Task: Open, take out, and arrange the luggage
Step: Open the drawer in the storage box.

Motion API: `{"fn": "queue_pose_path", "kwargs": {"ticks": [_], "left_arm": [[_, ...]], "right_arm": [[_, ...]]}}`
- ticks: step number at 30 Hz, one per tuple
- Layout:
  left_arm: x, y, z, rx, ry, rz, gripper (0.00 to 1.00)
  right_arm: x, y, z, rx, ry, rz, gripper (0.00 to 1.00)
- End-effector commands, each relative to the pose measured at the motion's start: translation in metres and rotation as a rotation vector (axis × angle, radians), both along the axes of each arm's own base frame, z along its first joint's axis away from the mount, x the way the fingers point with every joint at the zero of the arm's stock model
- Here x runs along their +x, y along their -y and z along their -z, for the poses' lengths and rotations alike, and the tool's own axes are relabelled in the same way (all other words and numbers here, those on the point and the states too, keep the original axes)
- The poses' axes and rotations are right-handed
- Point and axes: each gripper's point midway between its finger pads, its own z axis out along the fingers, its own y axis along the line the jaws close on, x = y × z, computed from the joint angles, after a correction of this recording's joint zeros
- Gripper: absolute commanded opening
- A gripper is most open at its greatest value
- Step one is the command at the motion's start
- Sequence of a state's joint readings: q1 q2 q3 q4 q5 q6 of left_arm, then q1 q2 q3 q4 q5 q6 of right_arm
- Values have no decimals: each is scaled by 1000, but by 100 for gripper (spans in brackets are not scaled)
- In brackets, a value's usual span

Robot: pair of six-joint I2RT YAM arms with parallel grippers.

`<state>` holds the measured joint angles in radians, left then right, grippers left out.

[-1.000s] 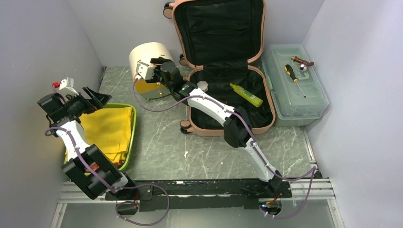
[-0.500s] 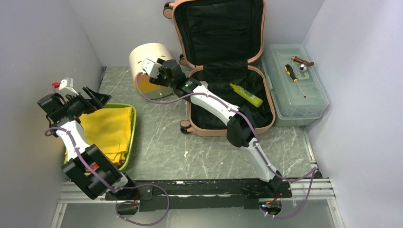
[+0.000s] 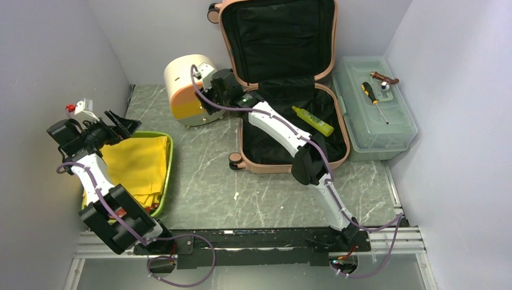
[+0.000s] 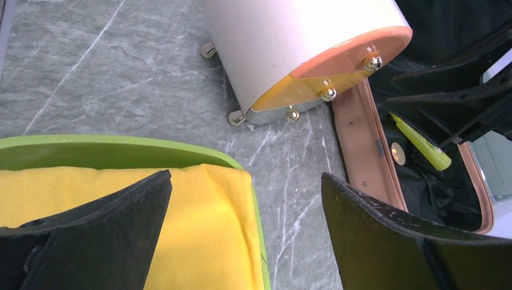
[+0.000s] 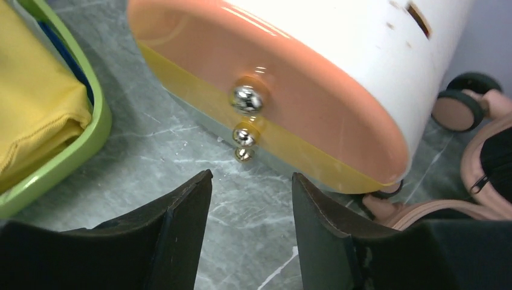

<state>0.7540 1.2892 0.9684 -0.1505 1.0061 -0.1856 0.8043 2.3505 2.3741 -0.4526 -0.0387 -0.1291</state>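
Note:
The luggage is a salmon-pink suitcase lying open at the back, its lid upright against the wall, black lining showing. A yellow-green tube lies in its base. My right gripper hovers open just left of the suitcase, in front of the cream half-round box. In the right wrist view its fingers frame bare floor below the box's orange front; a luggage wheel shows at right. My left gripper stands wide open over the yellow cloth, holding nothing.
A green tray with the yellow cloth sits at the left. A translucent toolbox stands right of the suitcase, with a screwdriver on its lid. Walls close in at the left, back and right.
My right gripper has pulled back from the box's front toward the suitcase, uncovering the orange drawers, and its jaws have narrowed a little. The left arm has not moved.

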Motion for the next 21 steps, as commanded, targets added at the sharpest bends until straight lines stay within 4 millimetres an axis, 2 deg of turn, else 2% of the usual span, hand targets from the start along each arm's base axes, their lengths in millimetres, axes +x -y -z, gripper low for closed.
{"fn": "queue_pose_path", "kwargs": {"ticks": [1, 8, 15, 21], "left_arm": [[-5, 3, -12, 28, 42, 8, 99], [-6, 1, -10, 29, 40, 4, 99], [-5, 0, -8, 28, 37, 3, 100], [-5, 0, -7, 27, 36, 5, 99]], "right_arm": [[14, 3, -3, 165, -140, 75, 53], [24, -8, 25, 188, -161, 92, 50], [23, -20, 38, 218, -195, 77, 45], [29, -24, 35, 233, -169, 100, 49]]}}
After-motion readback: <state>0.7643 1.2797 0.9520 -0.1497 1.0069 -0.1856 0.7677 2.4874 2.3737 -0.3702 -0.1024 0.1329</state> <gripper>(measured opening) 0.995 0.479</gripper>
